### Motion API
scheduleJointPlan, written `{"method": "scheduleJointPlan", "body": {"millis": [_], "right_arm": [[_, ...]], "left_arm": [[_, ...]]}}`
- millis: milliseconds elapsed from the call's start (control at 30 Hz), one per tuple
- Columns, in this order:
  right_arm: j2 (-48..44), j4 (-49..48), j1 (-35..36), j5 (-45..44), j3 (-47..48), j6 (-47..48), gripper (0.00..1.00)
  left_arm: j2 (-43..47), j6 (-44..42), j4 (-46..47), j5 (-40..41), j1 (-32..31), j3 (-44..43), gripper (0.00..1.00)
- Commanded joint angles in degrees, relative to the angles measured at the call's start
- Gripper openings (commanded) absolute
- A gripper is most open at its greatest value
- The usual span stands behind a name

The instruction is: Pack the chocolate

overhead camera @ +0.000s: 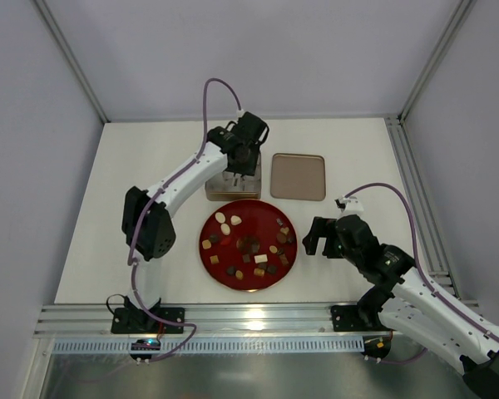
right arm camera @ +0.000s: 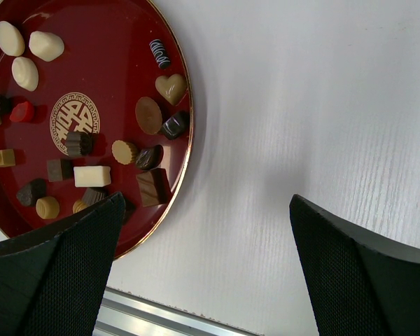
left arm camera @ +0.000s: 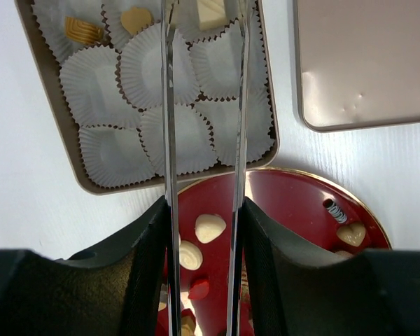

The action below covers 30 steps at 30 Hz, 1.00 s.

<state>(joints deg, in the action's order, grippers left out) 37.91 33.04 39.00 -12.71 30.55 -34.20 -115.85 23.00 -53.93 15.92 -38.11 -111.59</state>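
Note:
Several dark, tan and cream chocolates (overhead camera: 249,247) lie on a round red plate (overhead camera: 248,223), which also shows in the right wrist view (right arm camera: 112,84). My left gripper (left arm camera: 204,210) is shut on long metal tweezers (left arm camera: 169,126) over the tan box (left arm camera: 77,168) of white paper cups (left arm camera: 154,70). A cream block chocolate (left arm camera: 211,12) sits between the tweezer tips at a far cup; I cannot tell if it is pinched. Two tan chocolates (left arm camera: 82,29) lie in far-row cups. My right gripper (right arm camera: 203,203) is open and empty, right of the plate.
The box's flat tan lid (overhead camera: 298,176) lies right of the box, behind the plate; it also shows in the left wrist view (left arm camera: 364,63). A metal rail (overhead camera: 233,316) runs along the table's near edge. Frame posts stand at the back corners.

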Motion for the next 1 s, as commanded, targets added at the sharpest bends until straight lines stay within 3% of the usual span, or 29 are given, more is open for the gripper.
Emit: {"method": "scheduleJointPlan", "body": {"millis": [0, 300, 633, 967], "right_arm": [[-0.2, -1.6, 0.0, -0.4, 0.6, -0.1, 1.00], [0.9, -2.5, 0.0, -1.4, 0.9, 0.8, 1.00], [1.6, -1.2, -1.6, -2.8, 3.1, 2.5, 1.00], [1.0, -0.5, -2.7, -2.0, 3.2, 2.4, 1.00]], "left_arm": [[7.2, -0.2, -1.1, -0.3, 0.3, -0.7, 0.44], [23.5, 4.3, 1.3, -2.4, -3.9, 16.9, 0.43], [38.3, 14.8, 2.5, 1.6, -19.8, 37.8, 0.44], [41.3, 20.1, 3.0, 2.5, -30.4, 43.8, 0.44]]}}
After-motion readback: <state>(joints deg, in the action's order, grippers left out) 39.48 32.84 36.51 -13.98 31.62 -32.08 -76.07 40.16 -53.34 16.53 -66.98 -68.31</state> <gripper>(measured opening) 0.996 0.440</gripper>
